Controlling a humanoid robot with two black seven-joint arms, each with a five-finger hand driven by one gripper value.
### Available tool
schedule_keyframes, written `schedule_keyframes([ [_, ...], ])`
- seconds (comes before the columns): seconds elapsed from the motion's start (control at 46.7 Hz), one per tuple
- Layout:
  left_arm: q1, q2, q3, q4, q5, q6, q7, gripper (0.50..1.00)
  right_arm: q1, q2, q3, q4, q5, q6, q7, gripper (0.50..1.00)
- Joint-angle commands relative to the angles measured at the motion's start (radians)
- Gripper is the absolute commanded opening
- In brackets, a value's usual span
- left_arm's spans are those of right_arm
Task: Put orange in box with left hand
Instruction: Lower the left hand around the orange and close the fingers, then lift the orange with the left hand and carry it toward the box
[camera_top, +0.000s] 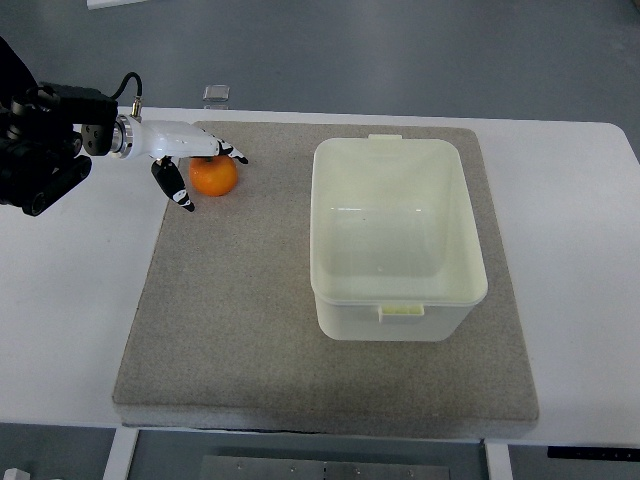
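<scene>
Left arm (45, 150) cut off at the picture's left edge

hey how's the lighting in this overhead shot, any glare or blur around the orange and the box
Top view: light is soft and even, shadows faint, only a thin one under the box along its near edge. The orange is sharp, with a small shadow on the grey mat. The left hand looks crisp, no motion blur. The box's glossy floor shows mild reflections, nothing blown out; the white table is bright but not clipped.
</scene>
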Motion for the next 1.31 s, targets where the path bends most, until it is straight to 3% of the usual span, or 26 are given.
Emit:
schedule_keyframes([
  [0.0,0.000,-0.002,0.000,0.000,0.002,0.002,0.000,0.891,-0.001,0.000,0.000,0.001,0.001,0.000,0.000,0.932],
  [0.171,-0.001,-0.002,0.003,0.001,0.002,0.043,0.000,0.857,-0.001,0.000,0.000,0.001,0.000,0.000,0.000,0.932],
  [0.557,0.000,0.001,0.006,0.014,0.003,0.067,0.000,0.853,0.001,0.000,0.000,0.000,0.000,0.000,0.000,0.932],
  [0.643,0.000,0.001,0.006,0.014,0.005,0.067,0.000,0.793,-0.001,0.000,0.000,0.000,0.000,0.000,0.000,0.932],
  [0.729,0.000,0.000,0.005,0.014,0.000,0.066,0.000,0.699,-0.001,0.000,0.000,0.000,0.000,0.000,0.000,0.932],
  [0.771,0.000,0.000,0.006,0.014,0.000,0.066,0.000,0.571,-0.001,0.000,0.000,0.000,0.000,0.000,0.000,0.932],
  [0.793,0.000,0.000,0.006,0.014,0.002,0.066,0.000,0.534,-0.001,0.000,0.000,0.000,0.000,0.000,0.000,0.932],
  [0.964,0.002,-0.002,0.005,0.014,0.000,0.067,0.000,0.500,-0.001,0.000,0.000,0.000,0.000,0.000,0.000,0.932],
  [1.286,0.000,-0.002,0.000,0.015,-0.003,0.051,0.000,0.500,-0.001,0.000,0.000,0.001,0.001,0.000,0.000,0.932],
])
